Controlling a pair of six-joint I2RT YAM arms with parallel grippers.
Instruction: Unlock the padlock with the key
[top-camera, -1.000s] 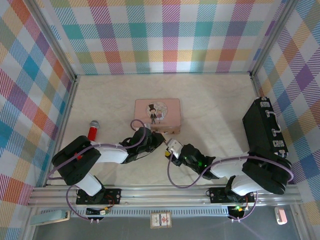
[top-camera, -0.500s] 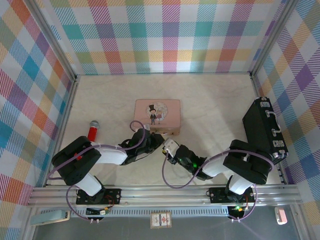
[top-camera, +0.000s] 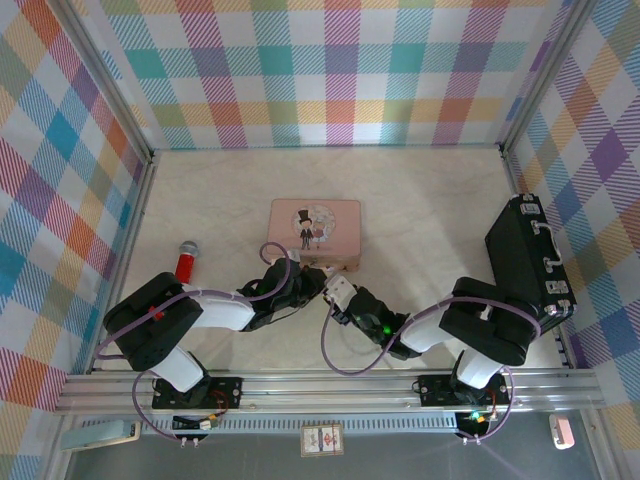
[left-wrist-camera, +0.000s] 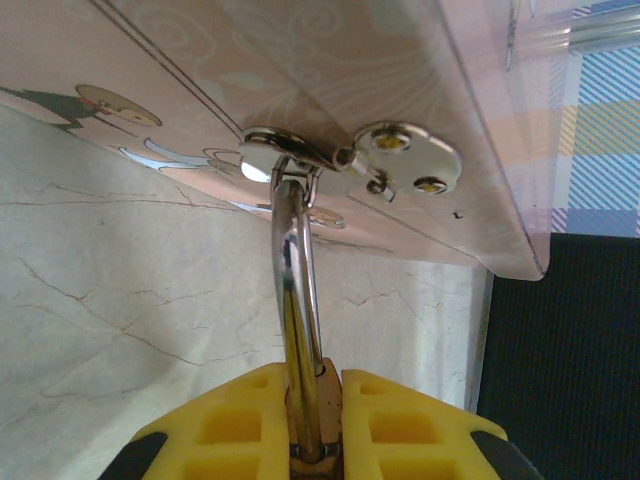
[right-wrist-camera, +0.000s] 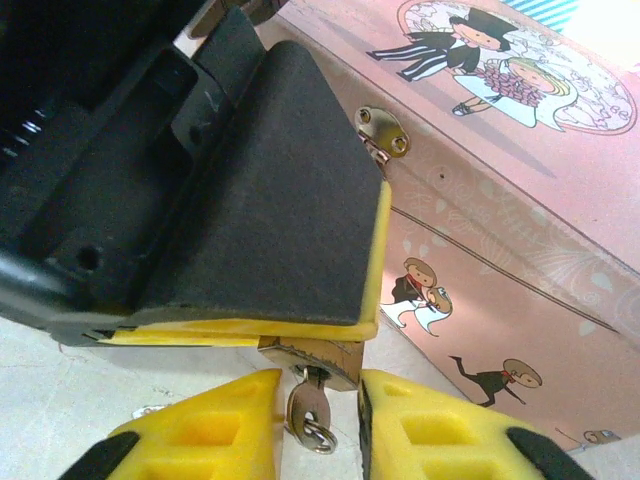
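Holding the padlock: left gripper (left-wrist-camera: 315, 392), its jaws pressed tight on the brass body of the padlock (left-wrist-camera: 296, 300) at the bottom centre of the left wrist view.
Shackle: silvery, rising from between the yellow pads to the hasp (left-wrist-camera: 300, 158) on the side of the pink tin (left-wrist-camera: 400, 70), and passing through the hasp's loop.
Key: the key (right-wrist-camera: 304, 404) is small and grey, and sits in the underside of the padlock body at the low centre of the right wrist view. A tiny ring hangs from its head.
Right gripper: the right gripper (right-wrist-camera: 318, 400) has its jaws narrowly spread, with one yellow pad on each side of the key's head. They do not press on it yet.
Tin's place: on the counter (top-camera: 430, 200) at the centre of the top view, with a cartoon couple on the lid. Both grippers meet just at its lower edge.
Red toy microphone: the red toy microphone (top-camera: 186, 262) is at the left of the top view, beside the left arm and well apart from the tin.
Black case: the black case (top-camera: 525, 262) is at the right edge of the top view, near the side wall.
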